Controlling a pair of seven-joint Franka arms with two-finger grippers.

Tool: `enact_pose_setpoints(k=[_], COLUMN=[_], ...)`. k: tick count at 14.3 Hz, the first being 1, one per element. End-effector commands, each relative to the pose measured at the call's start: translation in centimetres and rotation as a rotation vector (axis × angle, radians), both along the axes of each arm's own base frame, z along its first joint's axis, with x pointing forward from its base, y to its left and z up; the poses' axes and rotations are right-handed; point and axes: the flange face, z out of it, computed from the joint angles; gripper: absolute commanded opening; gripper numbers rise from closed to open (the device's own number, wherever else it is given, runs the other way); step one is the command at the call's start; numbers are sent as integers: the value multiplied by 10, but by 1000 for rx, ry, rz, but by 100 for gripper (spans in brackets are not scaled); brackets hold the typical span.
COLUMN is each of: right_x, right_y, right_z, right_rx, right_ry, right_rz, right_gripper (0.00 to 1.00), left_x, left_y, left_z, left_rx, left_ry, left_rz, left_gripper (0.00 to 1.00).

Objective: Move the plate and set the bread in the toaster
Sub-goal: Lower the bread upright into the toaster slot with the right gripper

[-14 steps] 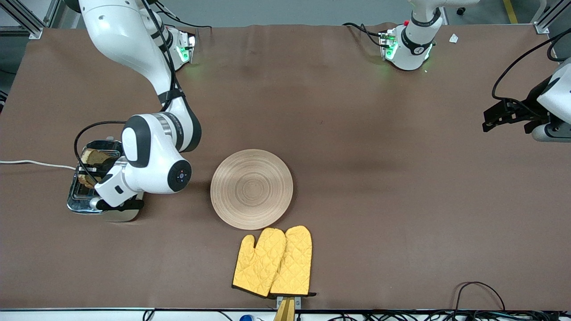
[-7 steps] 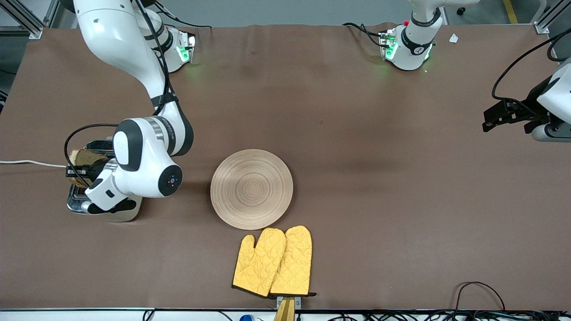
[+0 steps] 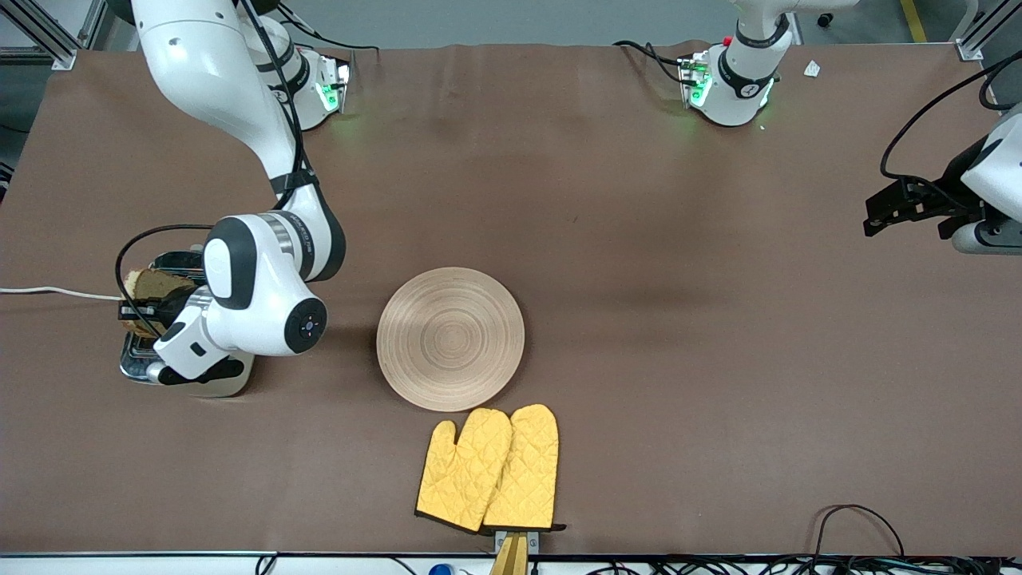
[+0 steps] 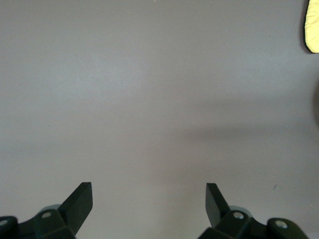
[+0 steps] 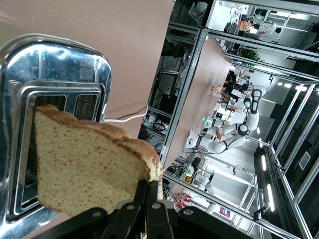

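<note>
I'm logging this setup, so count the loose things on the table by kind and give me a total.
Plate: 1
Toaster: 1
Bread slice, held over the toaster by the right gripper: 1
Yellow oven mitts: 2
Total: 5

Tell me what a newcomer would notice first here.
The right tool shut on the bread, holding the slice over the chrome toaster at the right arm's end of the table. Next, the bare wooden plate mid-table, with yellow oven mitts just nearer the front camera. The left tool waits open over bare table.
</note>
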Motion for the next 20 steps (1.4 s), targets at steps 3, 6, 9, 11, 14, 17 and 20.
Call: enact_pose_setpoints(k=[3,6,9,11,14,17,20], right_x=[3,6,5,8,6,6,5], right_y=[-8,-5,-1,3,5,6,11], right_z=[-13,-24,-36,-42,-60,-67,-65], right_rx=[-22,-15,-19,11,64,130,201], right_ry=[4,-31,-35,-41,-20,-19,-21], right_rz=[7,9,5,21,1,-18,-54], right_gripper=[0,0,0,5,36,66,89], left_x=[-4,-4,-2,-3,-9,-3,-3], left_y=[0,0,0,-1,2,-4,0], left_z=[3,4,4,1,-1,9,11], left_rx=[-13,-13,-14,-13,-7,5,7], left_ry=[-5,-6,-37,-43,-33,-55,-52], left_rz=[6,10,12,11,12,-5,59], left_gripper=[100,100,100,100,100,100,100])
